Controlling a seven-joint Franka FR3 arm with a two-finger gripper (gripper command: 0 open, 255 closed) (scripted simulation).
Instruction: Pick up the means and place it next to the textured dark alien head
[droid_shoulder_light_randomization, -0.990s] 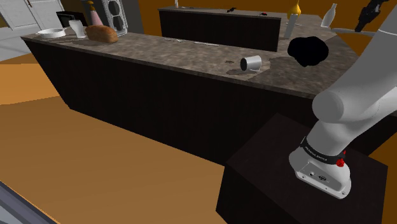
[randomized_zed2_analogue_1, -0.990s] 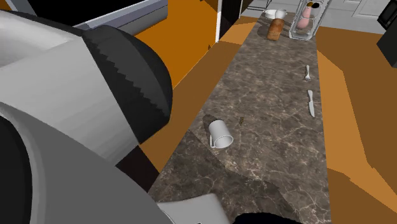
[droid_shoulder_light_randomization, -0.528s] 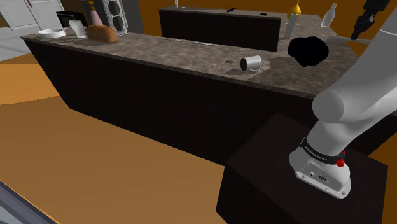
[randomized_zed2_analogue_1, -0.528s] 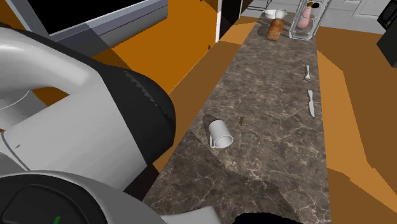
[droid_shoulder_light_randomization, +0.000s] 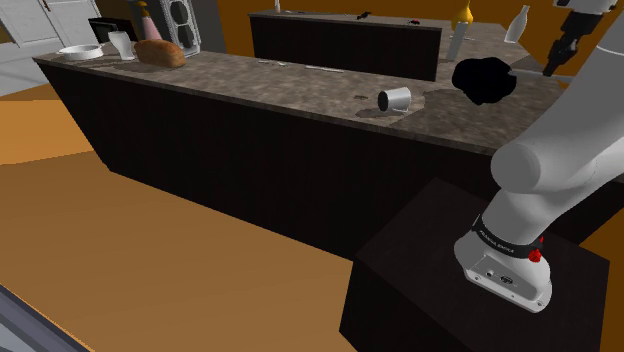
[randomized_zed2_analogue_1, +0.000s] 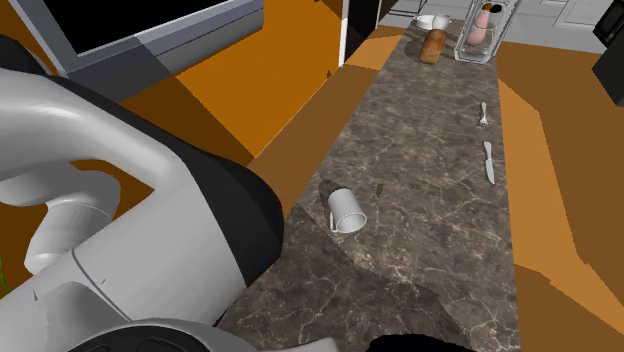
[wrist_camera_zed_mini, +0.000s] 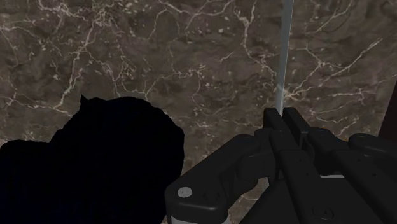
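While the black pincer (wrist_camera_zed_mini: 284, 116) hangs over the marbled brown worktop (droid_shoulder_light_randomization: 250, 85), its two fingers are pressed together on a thin pale-grey blade (wrist_camera_zed_mini: 284, 57), which runs straight out from between the fingertips. In the wrist view the blade lies beside the dark alien head (wrist_camera_zed_mini: 89, 165), a lumpy black mass, and is clear of it, with bare stone between the two. Whether the far end of the blade touches the stone cannot be told.

In the shoulder view the pincer (droid_shoulder_light_randomization: 550, 66) sits just to that view's right of the alien head (droid_shoulder_light_randomization: 483, 80), a little higher in the picture, with the white arm rising from the stand below.

A white mug (droid_shoulder_light_randomization: 395, 99) lies on its side to the shoulder view's left of the alien head, near it but apart. A brown loaf (droid_shoulder_light_randomization: 160, 53) rests far from the head, at the worktop's other end. In the second exterior view a fork (randomized_zed2_analogue_1: 482, 115) and a knife (randomized_zed2_analogue_1: 489, 162) lie flat on the stone, beyond the mug (randomized_zed2_analogue_1: 345, 210).
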